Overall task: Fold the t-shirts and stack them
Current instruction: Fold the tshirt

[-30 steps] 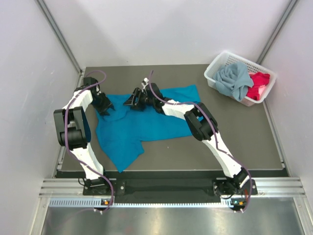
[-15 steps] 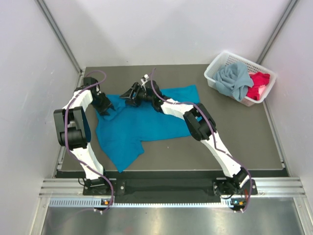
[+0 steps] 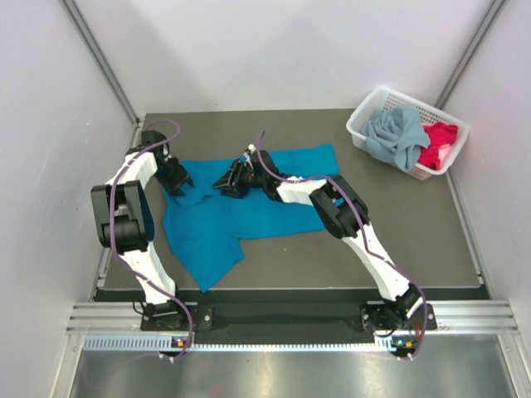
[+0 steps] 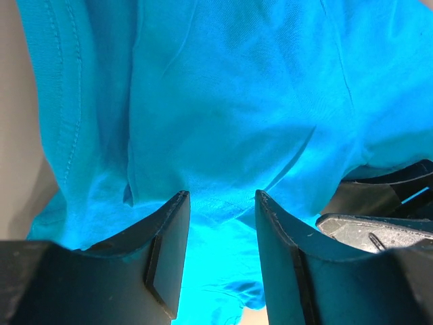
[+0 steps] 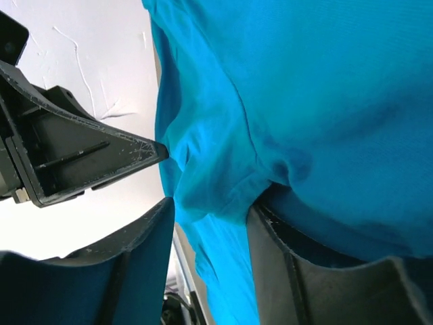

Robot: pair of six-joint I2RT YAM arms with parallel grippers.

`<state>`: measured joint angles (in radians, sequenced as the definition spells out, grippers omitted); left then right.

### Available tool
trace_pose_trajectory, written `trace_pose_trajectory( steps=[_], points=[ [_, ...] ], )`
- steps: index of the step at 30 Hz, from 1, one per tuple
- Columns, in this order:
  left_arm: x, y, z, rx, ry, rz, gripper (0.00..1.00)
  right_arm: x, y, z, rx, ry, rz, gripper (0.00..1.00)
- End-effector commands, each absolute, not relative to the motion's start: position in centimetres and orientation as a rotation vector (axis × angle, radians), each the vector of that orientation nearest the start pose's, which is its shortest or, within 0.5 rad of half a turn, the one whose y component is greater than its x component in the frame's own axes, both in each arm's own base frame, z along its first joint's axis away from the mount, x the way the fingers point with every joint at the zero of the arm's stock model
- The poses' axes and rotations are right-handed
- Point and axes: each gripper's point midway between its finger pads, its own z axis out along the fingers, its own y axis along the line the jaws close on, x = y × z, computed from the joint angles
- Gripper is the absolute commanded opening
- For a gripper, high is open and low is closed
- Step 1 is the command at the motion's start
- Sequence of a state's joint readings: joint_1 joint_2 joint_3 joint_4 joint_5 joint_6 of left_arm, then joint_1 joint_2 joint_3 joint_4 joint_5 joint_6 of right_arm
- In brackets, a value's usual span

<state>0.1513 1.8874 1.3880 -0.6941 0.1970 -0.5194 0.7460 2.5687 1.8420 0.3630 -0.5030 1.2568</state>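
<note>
Open desk: the right half from the teal shirt out to the right wall, plus the far strip behind the shirt.

Blockers:
- basket fills the far-right corner
- right arm lies diagonally across mid-desk, over the shirt
- left arm runs along the left edge

Tight spot: left gripper and right gripper sit near each other on the shirt's far-left part, with only bunched cloth between them. Teal cloth lies at the tips of both sets of jaws, not yet held.
</note>
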Motion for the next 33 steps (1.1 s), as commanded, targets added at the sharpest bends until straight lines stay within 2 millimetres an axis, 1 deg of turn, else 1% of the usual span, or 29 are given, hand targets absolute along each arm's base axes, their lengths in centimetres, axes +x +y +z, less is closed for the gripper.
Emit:
trace_pose_trajectory(
  steps=[1,2,4,6,7,8,9,11,12,13,14,16,18,22,25,26,28,30,31,33],
  points=[
    [41.3,0.9,8.9,-0.806,2.590,-0.363,0.49,39.3,54.2,11.4,0.031,2.224,1.736,0.46],
    [41.3,0.9,8.9,-0.806,2.589,-0.363,0.48,39.2,54.2,11.3,0.022,2.229,1.728,0.42],
    [41.3,0.9,8.9,-0.803,2.589,-0.365,0.48,39.1,54.2,11.2,0.011,2.233,1.728,0.38],
    [41.3,0.9,8.9,-0.806,2.590,-0.363,0.48,39.2,54.3,11.7,0.002,2.220,1.736,0.33],
    [41.4,0.9,9.0,-0.806,2.589,-0.363,0.48,39.3,54.4,12.1,-0.004,2.213,1.740,0.26],
    [41.3,1.0,9.0,-0.804,2.588,-0.359,0.48,39.3,54.3,12.1,-0.002,2.217,1.739,0.24],
    [41.3,1.1,9.1,-0.802,2.584,-0.352,0.48,39.4,54.1,12.6,0.001,2.211,1.740,0.23],
    [41.3,1.2,9.3,-0.798,2.582,-0.343,0.49,39.4,53.7,12.7,0.026,2.220,1.741,0.15],
    [41.3,1.3,9.4,-0.794,2.581,-0.340,0.49,39.5,53.4,13.5,0.034,2.214,1.747,0.12],
    [41.3,1.3,9.4,-0.792,2.580,-0.338,0.49,39.5,53.2,13.5,0.046,2.222,1.747,0.08],
    [41.3,1.3,9.4,-0.788,2.580,-0.335,0.49,39.4,53.0,14.1,0.055,2.222,1.759,0.07],
    [41.3,1.4,9.4,-0.785,2.582,-0.330,0.49,39.4,52.6,14.2,0.094,2.258,1.758,0.01],
    [41.3,1.6,9.5,-0.782,2.579,-0.320,0.49,39.3,52.4,14.3,0.111,2.283,1.772,0.00],
    [41.2,2.0,9.9,-0.775,2.573,-0.298,0.50,39.0,52.0,13.6,0.220,2.365,1.798,0.00],
    [41.1,2.5,10.5,-0.774,2.558,-0.278,0.52,38.7,52.0,13.4,0.257,2.395,1.813,0.00],
    [40.9,2.5,10.6,-0.771,2.558,-0.270,0.53,38.6,51.9,12.9,0.277,2.426,1.799,0.00],
    [40.8,2.9,10.9,-0.775,2.547,-0.250,0.54,38.6,51.7,12.6,0.322,2.447,1.798,0.00],
    [40.6,3.1,11.2,-0.782,2.536,-0.240,0.57,38.6,51.6,11.9,0.364,2.474,1.798,0.00],
    [40.4,3.2,11.3,-0.788,2.534,-0.239,0.59,39.0,51.7,12.3,0.359,2.463,1.804,0.00],
    [40.0,3.5,11.1,-0.811,2.534,-0.233,0.58,39.1,51.9,12.0,0.355,2.473,1.795,0.00]
  ],
)
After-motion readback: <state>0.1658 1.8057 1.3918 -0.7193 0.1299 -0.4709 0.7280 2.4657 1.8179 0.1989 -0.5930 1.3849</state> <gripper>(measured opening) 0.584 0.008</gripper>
